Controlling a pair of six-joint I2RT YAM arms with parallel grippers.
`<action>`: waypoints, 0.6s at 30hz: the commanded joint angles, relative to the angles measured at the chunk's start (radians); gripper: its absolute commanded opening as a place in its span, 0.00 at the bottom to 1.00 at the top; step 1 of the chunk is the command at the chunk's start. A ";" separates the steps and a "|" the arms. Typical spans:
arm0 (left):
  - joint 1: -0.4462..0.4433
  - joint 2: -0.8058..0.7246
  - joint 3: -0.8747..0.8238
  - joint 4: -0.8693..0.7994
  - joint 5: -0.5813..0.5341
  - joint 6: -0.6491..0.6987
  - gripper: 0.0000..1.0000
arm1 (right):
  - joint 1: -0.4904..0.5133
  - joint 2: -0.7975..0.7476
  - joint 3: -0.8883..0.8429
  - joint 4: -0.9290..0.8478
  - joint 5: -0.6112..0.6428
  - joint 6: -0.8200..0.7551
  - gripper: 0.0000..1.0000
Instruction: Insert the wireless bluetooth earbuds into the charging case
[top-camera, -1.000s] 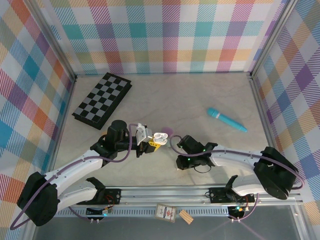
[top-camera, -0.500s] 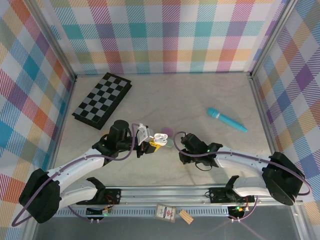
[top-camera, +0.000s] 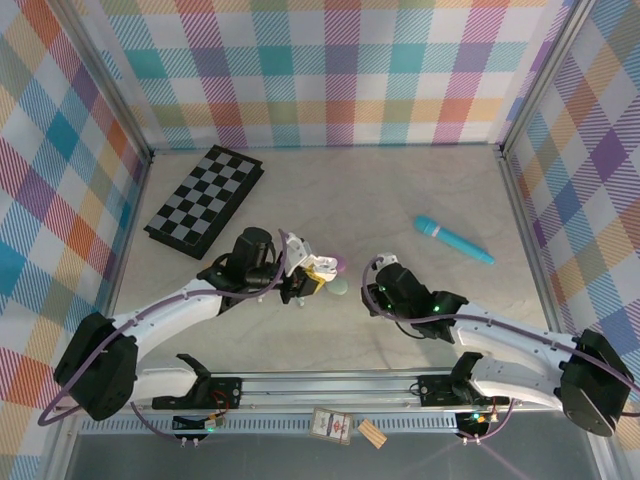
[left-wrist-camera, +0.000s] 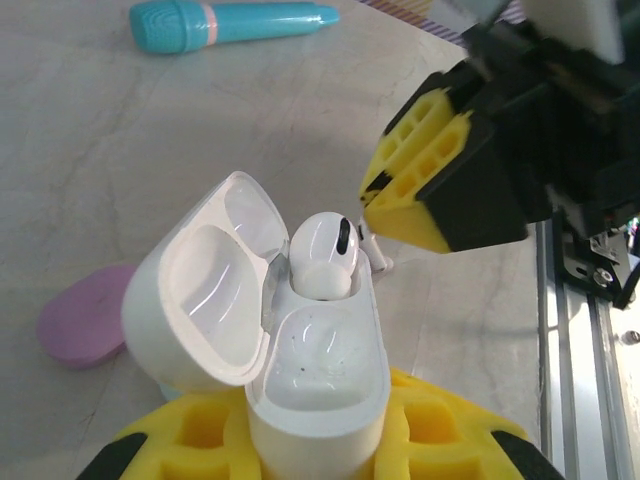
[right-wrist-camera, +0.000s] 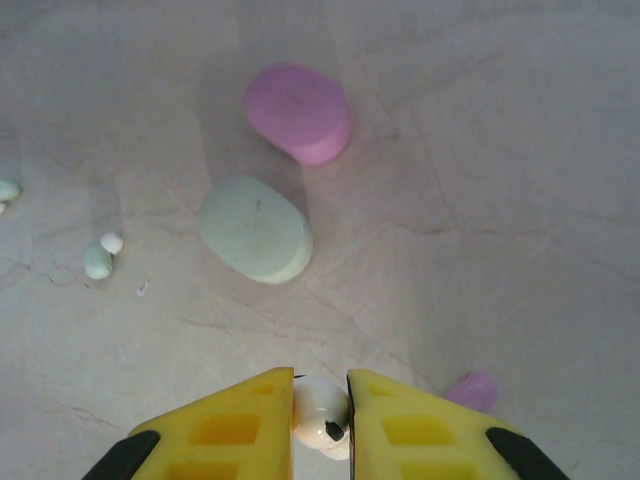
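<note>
Case (left-wrist-camera: 312, 395), white with its lid open, sits clamped in the left hand (left-wrist-camera: 315, 445) at the bottom of the left wrist view, with a white earbud (left-wrist-camera: 325, 255) seated in one slot. The right hand (right-wrist-camera: 320, 430) pinches a second earbud (right-wrist-camera: 314, 405), also white, between its yellow fingers at the bottom of its own frame. On the worktop (right-wrist-camera: 520, 200) above it lie a green case (right-wrist-camera: 255, 228) and a purple case (right-wrist-camera: 298, 112), a green earbud (right-wrist-camera: 98, 262) at left and a purple earbud (right-wrist-camera: 470, 390) at lower right.

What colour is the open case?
The case is white, clearest in the left wrist view.
</note>
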 joint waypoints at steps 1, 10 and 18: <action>-0.019 0.028 0.037 -0.008 -0.027 -0.051 0.01 | -0.003 -0.038 0.038 0.050 0.042 -0.075 0.20; -0.048 0.084 0.062 0.015 -0.029 -0.087 0.01 | -0.006 -0.059 0.096 0.101 0.017 -0.157 0.20; -0.055 0.099 0.071 0.023 -0.001 -0.101 0.01 | -0.006 0.008 0.169 0.176 -0.030 -0.238 0.20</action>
